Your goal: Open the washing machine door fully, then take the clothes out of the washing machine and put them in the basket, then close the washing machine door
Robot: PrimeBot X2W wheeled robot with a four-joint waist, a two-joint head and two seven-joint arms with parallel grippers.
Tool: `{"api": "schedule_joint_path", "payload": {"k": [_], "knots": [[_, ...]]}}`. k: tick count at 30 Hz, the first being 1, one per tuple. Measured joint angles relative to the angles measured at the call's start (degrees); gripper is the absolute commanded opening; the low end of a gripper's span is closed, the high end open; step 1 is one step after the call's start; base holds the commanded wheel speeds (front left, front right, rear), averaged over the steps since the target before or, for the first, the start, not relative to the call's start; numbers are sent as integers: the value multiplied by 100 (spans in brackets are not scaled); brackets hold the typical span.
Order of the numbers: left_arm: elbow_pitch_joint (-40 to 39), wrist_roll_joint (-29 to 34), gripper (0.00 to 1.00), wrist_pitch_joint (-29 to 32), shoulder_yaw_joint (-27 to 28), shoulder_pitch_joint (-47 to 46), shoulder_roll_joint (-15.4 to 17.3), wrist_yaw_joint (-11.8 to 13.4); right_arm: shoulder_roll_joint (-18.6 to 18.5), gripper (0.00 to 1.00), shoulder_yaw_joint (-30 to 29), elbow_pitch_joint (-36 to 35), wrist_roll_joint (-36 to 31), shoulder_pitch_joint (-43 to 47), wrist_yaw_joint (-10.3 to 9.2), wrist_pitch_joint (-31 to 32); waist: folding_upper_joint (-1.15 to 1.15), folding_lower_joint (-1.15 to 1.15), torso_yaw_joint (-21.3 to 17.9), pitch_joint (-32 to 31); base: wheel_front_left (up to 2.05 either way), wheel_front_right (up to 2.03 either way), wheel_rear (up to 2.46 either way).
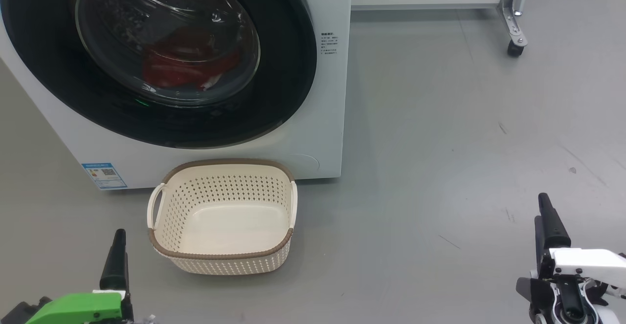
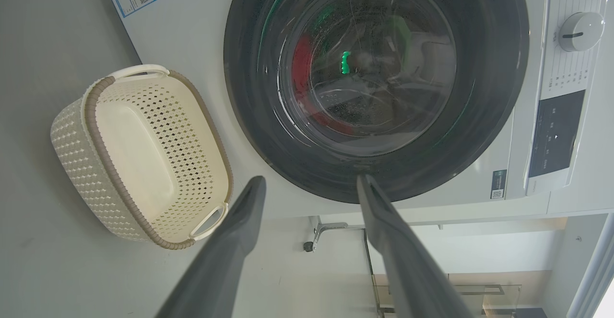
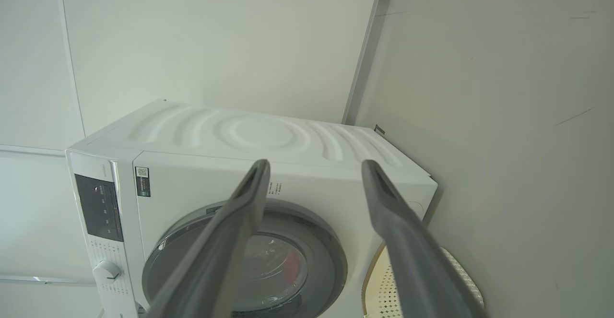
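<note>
Cream perforated plastic basket (image 1: 222,216) sits just under the shut black-rimmed round glass door (image 1: 161,55) for short drops; your left gripper (image 2: 309,183) and right gripper (image 3: 314,167) hang spread, empty.

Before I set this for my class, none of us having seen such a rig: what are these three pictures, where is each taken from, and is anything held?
This is a wheeled robot with two arms. The head view looks down at the floor: a white washing machine, its round door shut, red clothes behind the glass, and an empty cream basket in front. The left end effector and right end effector sit low in that picture. The other two pictures come from cameras on each wrist, looking along the two dark fingers, so the room appears turned. Both end effectors are open and hold nothing.
</note>
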Motion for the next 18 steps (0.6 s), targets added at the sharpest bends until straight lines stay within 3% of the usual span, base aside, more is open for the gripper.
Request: {"api": "schedule_joint_path", "payload": {"k": [18], "knots": [[-278,838,100,-234,171,-90,-56,0,21,100,-123,-511,-928,-101,1,-258,0,0,29,-16,0,0,0]]}}
